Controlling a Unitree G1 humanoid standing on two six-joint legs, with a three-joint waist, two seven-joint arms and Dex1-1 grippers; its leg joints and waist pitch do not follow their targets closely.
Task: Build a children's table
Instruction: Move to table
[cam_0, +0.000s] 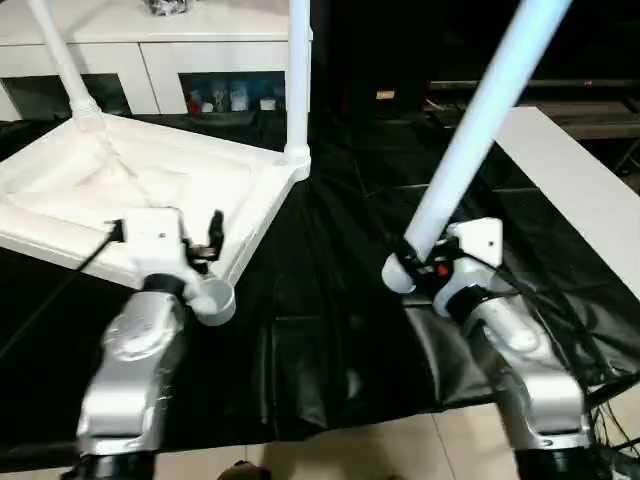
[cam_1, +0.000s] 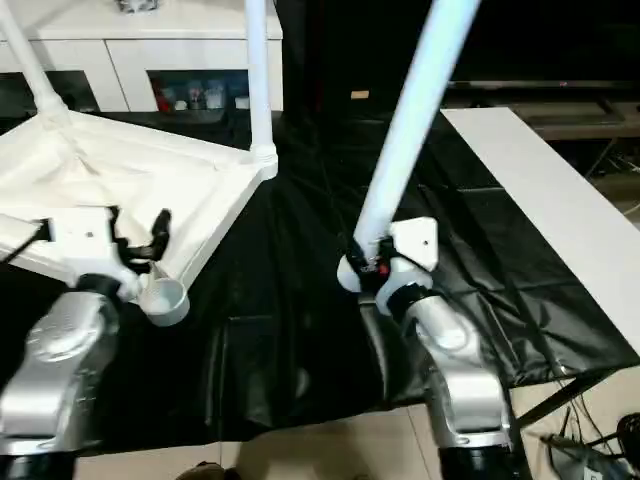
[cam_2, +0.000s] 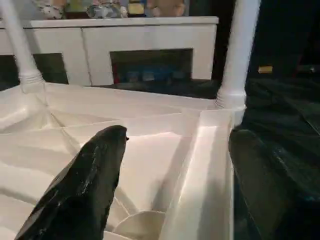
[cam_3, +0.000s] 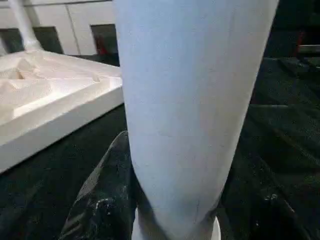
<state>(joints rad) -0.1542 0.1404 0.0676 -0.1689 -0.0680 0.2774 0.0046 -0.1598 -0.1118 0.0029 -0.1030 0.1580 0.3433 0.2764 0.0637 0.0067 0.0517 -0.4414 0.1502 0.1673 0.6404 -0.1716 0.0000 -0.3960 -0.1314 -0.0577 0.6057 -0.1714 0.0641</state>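
The white table top (cam_0: 150, 190) lies underside up on the black sheet (cam_0: 330, 330), with two legs (cam_0: 298, 80) standing in its far corner sockets. The left gripper (cam_0: 205, 240) has its fingers (cam_2: 85, 185) apart, straddling the top's near rim beside an empty corner socket (cam_0: 212, 300). The right gripper (cam_0: 425, 270) is clamped on a third leg (cam_0: 480, 120), tilted upward. No writing is legible.

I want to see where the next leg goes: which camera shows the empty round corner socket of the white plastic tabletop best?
The left eye view: the empty round corner socket sits open beside the left end effector. The right eye view shows it similarly; the left wrist view catches just its rim.
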